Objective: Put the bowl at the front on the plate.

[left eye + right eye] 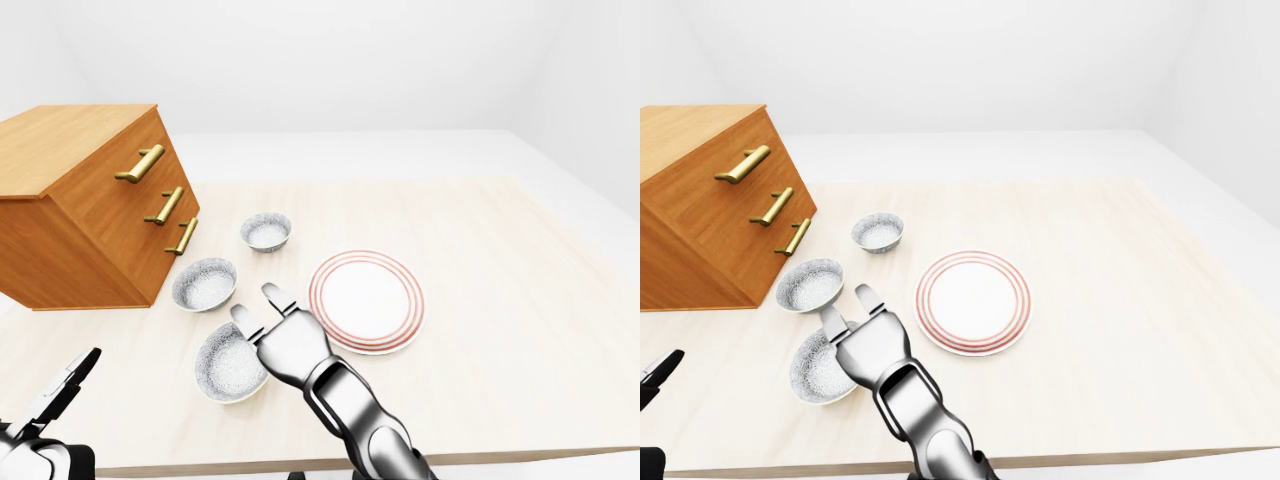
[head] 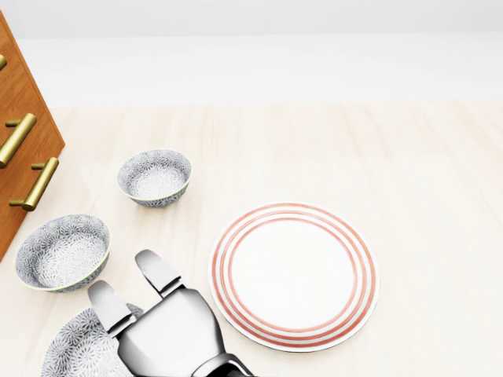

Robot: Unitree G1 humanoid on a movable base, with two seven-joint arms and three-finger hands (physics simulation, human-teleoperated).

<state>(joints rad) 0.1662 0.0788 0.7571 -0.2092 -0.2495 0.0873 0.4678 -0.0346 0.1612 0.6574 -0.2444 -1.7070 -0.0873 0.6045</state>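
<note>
Three patterned grey bowls stand in a row on the table. The nearest bowl (image 1: pixel 226 366) lies lowest in the left-eye view, left of the white plate with red rings (image 1: pixel 366 301). My right hand (image 1: pixel 257 303) hovers over that bowl's right rim with its fingers (image 2: pixel 157 271) stretched out; it is open, and its palm hides part of the rim. I cannot tell whether it touches the bowl. My left hand (image 1: pixel 62 392) shows at the bottom left corner, away from the bowls, fingers extended.
A middle bowl (image 1: pixel 204 284) and a far bowl (image 1: pixel 266 231) sit above the nearest one. A wooden chest of drawers (image 1: pixel 80 210) with brass handles stands at the left. The pale wooden table (image 1: pixel 500 260) stretches to the right of the plate.
</note>
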